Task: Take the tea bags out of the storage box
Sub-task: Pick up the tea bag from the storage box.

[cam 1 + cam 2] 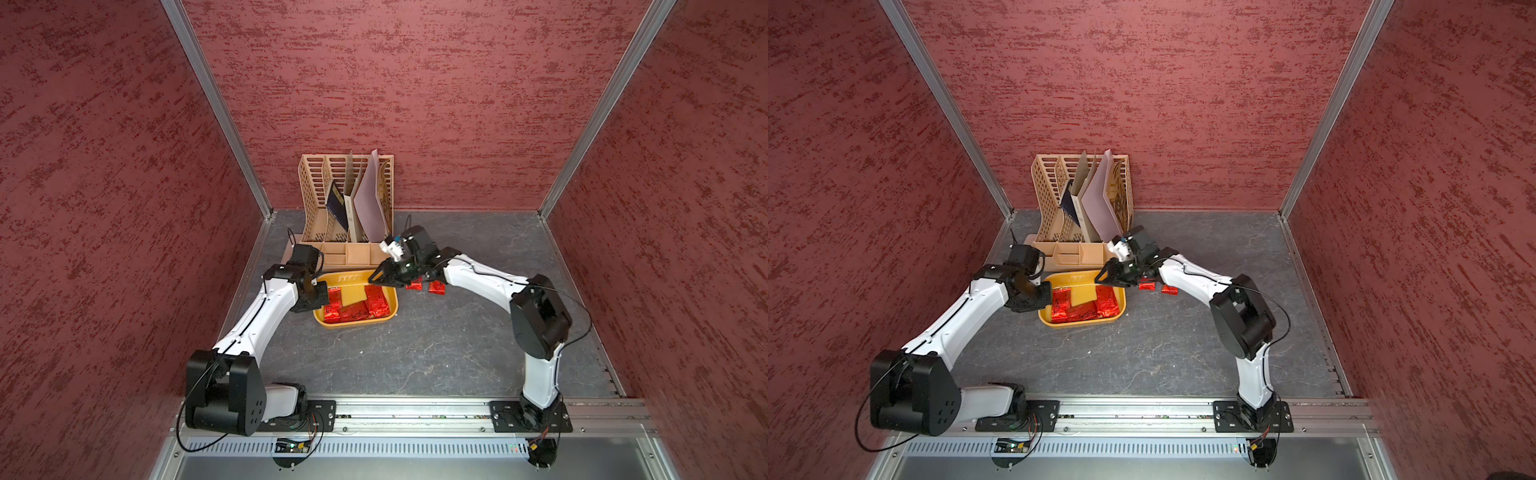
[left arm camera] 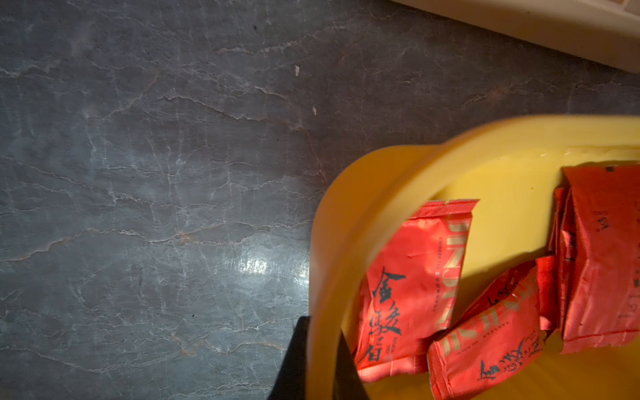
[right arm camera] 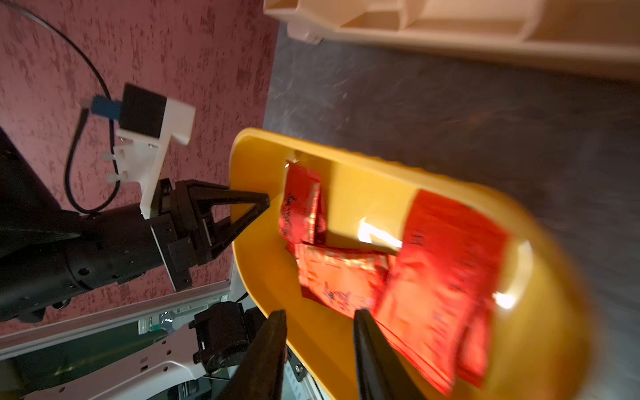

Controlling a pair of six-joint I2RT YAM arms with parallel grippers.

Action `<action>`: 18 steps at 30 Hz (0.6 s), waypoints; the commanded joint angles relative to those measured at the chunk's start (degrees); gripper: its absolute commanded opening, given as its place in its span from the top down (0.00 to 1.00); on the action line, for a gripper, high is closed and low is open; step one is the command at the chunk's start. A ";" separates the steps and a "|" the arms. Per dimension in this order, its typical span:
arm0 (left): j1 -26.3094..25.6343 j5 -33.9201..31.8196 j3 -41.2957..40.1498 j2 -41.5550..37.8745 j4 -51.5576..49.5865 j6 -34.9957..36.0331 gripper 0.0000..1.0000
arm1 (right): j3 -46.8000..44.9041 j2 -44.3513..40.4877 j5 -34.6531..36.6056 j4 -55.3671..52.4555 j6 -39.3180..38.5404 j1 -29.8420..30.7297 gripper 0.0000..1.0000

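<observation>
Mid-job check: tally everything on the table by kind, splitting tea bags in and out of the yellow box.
Storage box: 1
Tea bags in it: 4
Tea bags outside it: 2
Desk organizer: 1
Total: 8

In both top views we look steeply down on everything; our close wrist views share the shallow mustard-yellow plastic tub (image 2: 450,142) (image 3: 254,266).

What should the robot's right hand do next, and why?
Probably dip the right hand down onto the nearest tea bag and close. It hangs open and empty above the yellow box, where red tea bags lie; two tea bags lie out on the table, and the left hand pinches the box's rim, steadying it.
</observation>
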 commanded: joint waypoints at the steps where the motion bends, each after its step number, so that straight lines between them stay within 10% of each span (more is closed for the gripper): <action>1: -0.26 0.77 -0.07 -0.12 1.56 -0.07 1.00 | 5.79 4.26 1.89 2.63 4.90 2.51 0.61; 18: -0.24 0.81 -0.03 -0.12 1.60 -0.12 1.00 | 20.60 16.36 11.54 -9.12 4.01 10.09 0.61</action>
